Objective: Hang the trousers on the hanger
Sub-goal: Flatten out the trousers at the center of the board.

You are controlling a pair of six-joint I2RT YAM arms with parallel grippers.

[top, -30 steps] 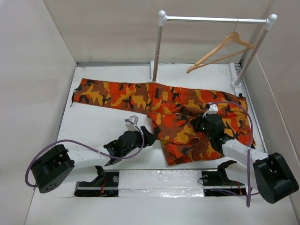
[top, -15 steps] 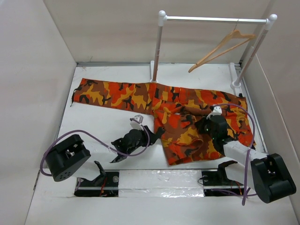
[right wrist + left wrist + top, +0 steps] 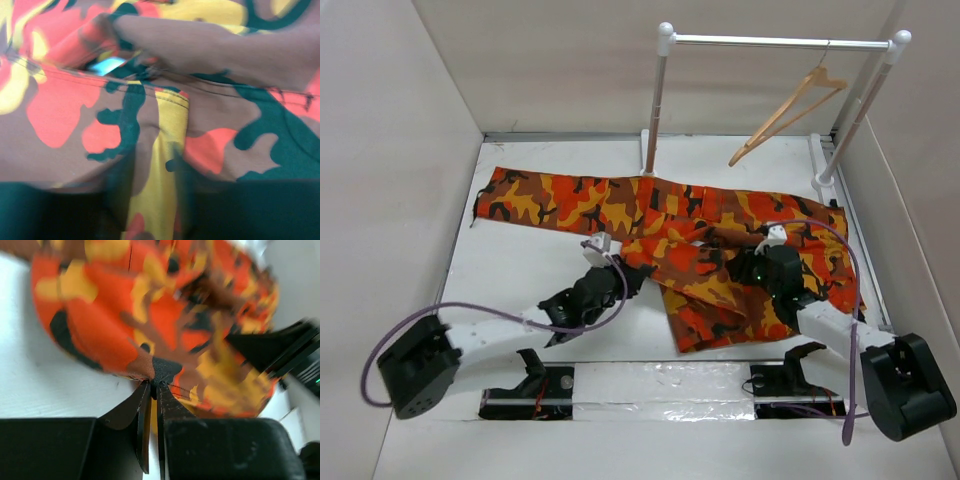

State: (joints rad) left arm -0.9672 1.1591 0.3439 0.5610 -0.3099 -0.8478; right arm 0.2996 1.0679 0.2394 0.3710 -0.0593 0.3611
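**Two grippers at the cloth, trousers flat on the table**

We see the trousers lying on the white table. One leg is stretched out to the left along the far side. The rest is bunched and folded over itself on the right, in front of the rack's posts.

The hanger is up on the white rack, well apart from the cloth. Its hook is over the rail near the right post and its body is tilted steeply, low end pointing left.

Left gripper sits at the near-left edge of the folded bundle. In the left wrist view it has its fingers drawn almost together, with a seamed edge of the trousers pinched at the tips and a sliver of yellow cloth showing in the slit between them. We read that as clamped on the fabric. The cloth bulges up beyond the tips; the view is blurred.

Right gripper is down on the middle of the bundle, with the arm running back to the base at lower right. The right wrist view is filled with camouflage cloth — a stitched hem and a yellow panel dead centre, with only dark blur along the bottom. We cannot tell whether those jaws are apart or gripping anything.
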